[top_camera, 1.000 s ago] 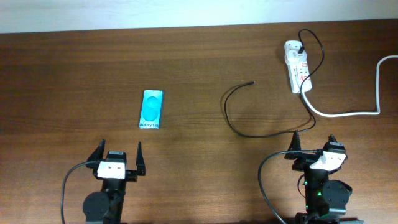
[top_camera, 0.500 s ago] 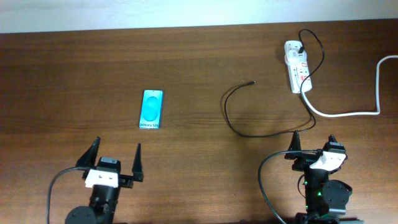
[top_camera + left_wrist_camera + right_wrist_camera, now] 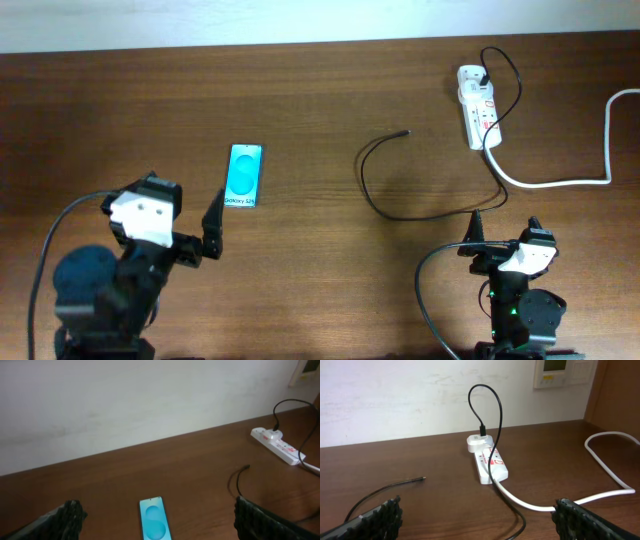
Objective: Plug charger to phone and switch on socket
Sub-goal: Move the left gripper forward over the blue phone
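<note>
The phone lies flat with its cyan screen up, left of the table's centre. My left gripper hovers open just left of and nearer than the phone. In the left wrist view the phone lies between and beyond the spread fingers. The charger is a thin black cable looping across the middle, with its tip free on the wood and its plug in the socket at the far right. My right gripper rests open near the front edge, with the socket and the charger ahead of it.
A thick white cord runs from the socket to the right edge of the table. A white wall stands along the far edge, with a wall panel on it.
My left arm has risen from the front edge and swung forward to the left side of the phone, still open. The right arm, the phone and the cable have not moved.
</note>
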Robot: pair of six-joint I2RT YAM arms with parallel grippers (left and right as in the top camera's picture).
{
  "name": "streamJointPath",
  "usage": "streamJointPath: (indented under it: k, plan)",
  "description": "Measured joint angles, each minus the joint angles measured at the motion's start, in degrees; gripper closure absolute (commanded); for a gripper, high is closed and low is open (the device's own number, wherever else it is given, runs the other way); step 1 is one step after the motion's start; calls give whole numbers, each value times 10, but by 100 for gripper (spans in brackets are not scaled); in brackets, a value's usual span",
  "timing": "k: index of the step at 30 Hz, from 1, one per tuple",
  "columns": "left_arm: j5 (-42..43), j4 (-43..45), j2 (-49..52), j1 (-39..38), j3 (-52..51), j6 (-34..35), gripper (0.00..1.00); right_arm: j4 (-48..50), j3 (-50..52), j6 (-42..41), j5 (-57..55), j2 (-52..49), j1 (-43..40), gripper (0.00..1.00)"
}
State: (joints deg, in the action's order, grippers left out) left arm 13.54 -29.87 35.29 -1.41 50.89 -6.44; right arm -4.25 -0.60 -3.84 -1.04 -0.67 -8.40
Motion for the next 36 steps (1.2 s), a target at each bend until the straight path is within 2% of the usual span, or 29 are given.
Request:
streamJointPath:
  k: [5,11,16,20,24,30,36]
  plan:
    - [0,-38,114,0,73,0,1,0,0,0,0,0,0,1]
    - [19,-41,228,0,90,0,1,0,0,0,0,0,0,2]
    - [90,-56,244,0,91,0,1,0,0,0,0,0,0,2]
    - [103,-42,259,0,91,0,1,0,0,0,0,0,0,2]
    - [68,-12,356,1,99,47,1,0,0,0,0,0,0,2]
    - [57,-90,527,1,279,67,1,0,0,0,0,0,0,2]
    - [-11,-88,619,-17,289,67,1,0,0,0,0,0,0,2]
